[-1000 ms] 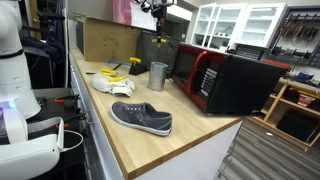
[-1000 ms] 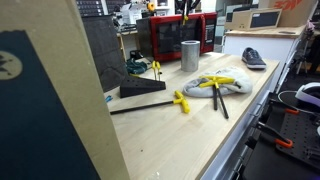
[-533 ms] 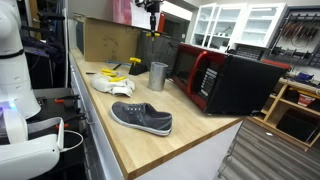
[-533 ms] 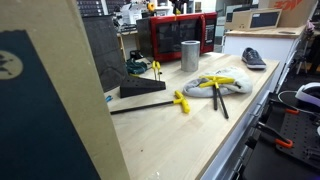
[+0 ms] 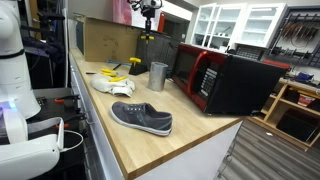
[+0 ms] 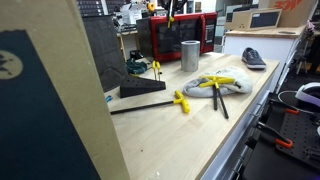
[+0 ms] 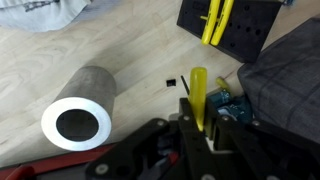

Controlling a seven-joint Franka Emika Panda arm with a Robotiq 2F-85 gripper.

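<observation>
My gripper [image 5: 148, 20] hangs high above the back of the wooden counter and also shows in the other exterior view [image 6: 170, 12]. In the wrist view the jaws [image 7: 197, 125] are shut on a yellow-handled tool [image 7: 198, 95] that points down. The tool shows as a small yellow bit in an exterior view [image 5: 148, 36]. A grey metal cup [image 7: 85, 105] stands upright and open below, to one side of the tool. It shows in both exterior views [image 5: 158, 76] [image 6: 190, 55], in front of the microwave.
A red and black microwave [image 5: 225, 80] stands beside the cup. A grey shoe [image 5: 141, 118] lies near the counter's front edge. A white cloth [image 5: 113, 85] holds yellow-handled tools. A black tool rack [image 7: 235, 25] and a cardboard box [image 5: 105, 40] stand at the back.
My gripper has moved sideways with the yellow-handled tool, away from above the cup and toward the cardboard box. Nothing on the counter has moved.
</observation>
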